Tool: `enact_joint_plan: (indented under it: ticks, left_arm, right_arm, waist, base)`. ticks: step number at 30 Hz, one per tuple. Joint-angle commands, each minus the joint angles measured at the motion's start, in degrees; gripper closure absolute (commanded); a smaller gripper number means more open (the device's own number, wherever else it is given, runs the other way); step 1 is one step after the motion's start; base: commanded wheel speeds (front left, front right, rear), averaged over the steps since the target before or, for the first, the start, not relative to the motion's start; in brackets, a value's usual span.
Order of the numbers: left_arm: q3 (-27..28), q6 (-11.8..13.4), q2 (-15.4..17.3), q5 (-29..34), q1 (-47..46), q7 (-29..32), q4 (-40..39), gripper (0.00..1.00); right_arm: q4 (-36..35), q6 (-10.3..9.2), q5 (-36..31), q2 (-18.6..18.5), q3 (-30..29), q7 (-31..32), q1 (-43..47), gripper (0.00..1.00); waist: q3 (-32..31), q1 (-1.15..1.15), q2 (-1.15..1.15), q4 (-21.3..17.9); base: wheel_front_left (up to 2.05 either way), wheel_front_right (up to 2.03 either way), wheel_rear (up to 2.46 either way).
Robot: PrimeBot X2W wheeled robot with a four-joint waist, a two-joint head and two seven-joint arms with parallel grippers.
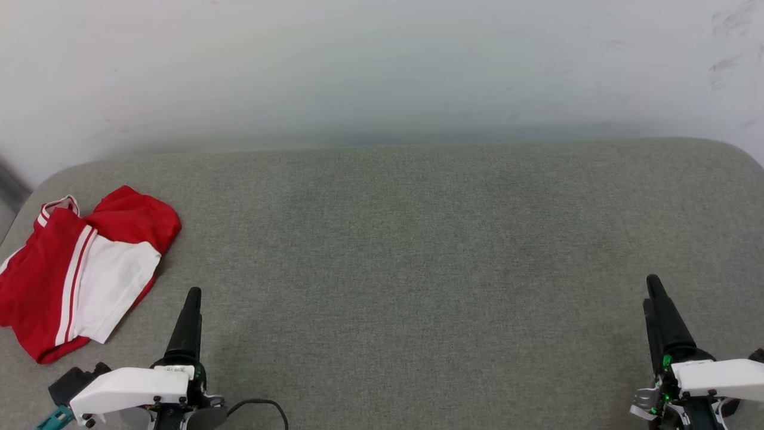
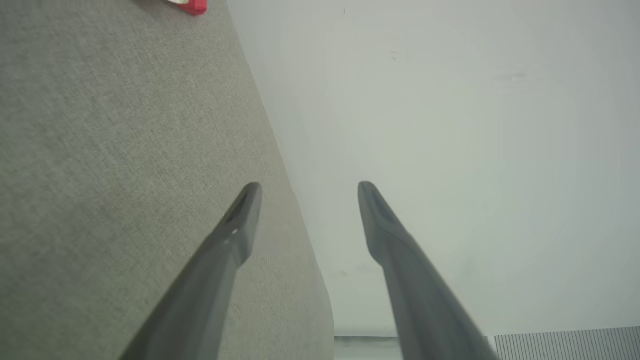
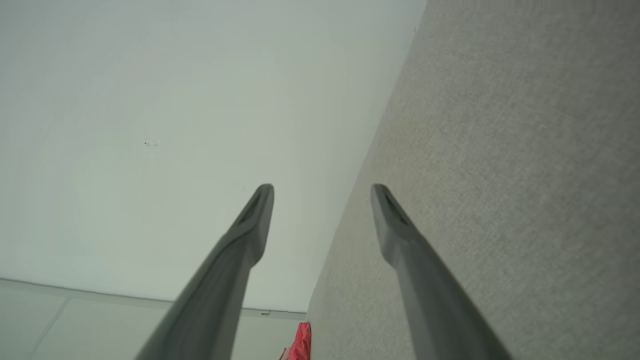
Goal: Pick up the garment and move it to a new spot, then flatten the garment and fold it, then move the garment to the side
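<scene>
The garment, red with white panels and red-white stripe trim, lies folded in a loose bundle at the far left of the grey padded surface. A red corner of the garment shows at the top of the left wrist view, and a red scrap of the garment at the bottom of the right wrist view. My left gripper hovers at the lower left, just right of the garment and apart from it, open and empty. At the lower right my right gripper stands open with nothing in it.
A pale wall runs behind the surface's far edge. The surface has rounded corners at far left and far right. A black cable loops by my left wrist. Pale floor shows beyond the surface's edge.
</scene>
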Motion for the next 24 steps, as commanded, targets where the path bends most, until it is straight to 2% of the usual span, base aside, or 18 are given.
enact_joint_plan:
  ticks: [1, 13, 24]
  left_arm:
    - [-0.1, 0.7, 0.1, 2.4, -0.7, -0.6, -1.8, 0.00]
    - [-3.1, 5.8, 0.2, 17.3, 0.3, -3.4, -5.8, 0.00]
    - [-5.2, 8.8, 0.2, 29.4, 1.4, -5.7, -6.9, 0.00]
  right_arm:
    - [-1.8, 0.00, -2.4, -0.1, -0.2, -0.6, -0.3, 0.00]
    - [-6.6, 0.00, -19.1, -0.1, 1.2, -3.4, 0.7, 0.00]
    - [-7.8, 0.00, -32.5, 0.0, 2.9, -5.7, 2.1, 0.00]
  waist:
    - [0.0, 0.00, 0.00, 0.0]
    - [0.3, 0.00, 0.00, 0.0]
    - [0.3, 0.00, 0.00, 0.1]
  base:
    - [0.00, 0.00, 0.00]
    - [0.00, 0.00, 0.00]
    - [0.00, 0.00, 0.00]
